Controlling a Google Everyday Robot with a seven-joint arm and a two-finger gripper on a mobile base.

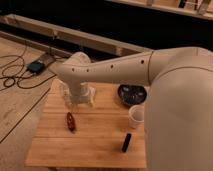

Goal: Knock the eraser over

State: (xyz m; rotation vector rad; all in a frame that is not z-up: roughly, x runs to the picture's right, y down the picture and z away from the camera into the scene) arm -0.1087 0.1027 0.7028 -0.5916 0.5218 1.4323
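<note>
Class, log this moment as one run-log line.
tool: over table far left | eraser: front right, apart from tool | white cup: behind eraser | knock: not yet done
</note>
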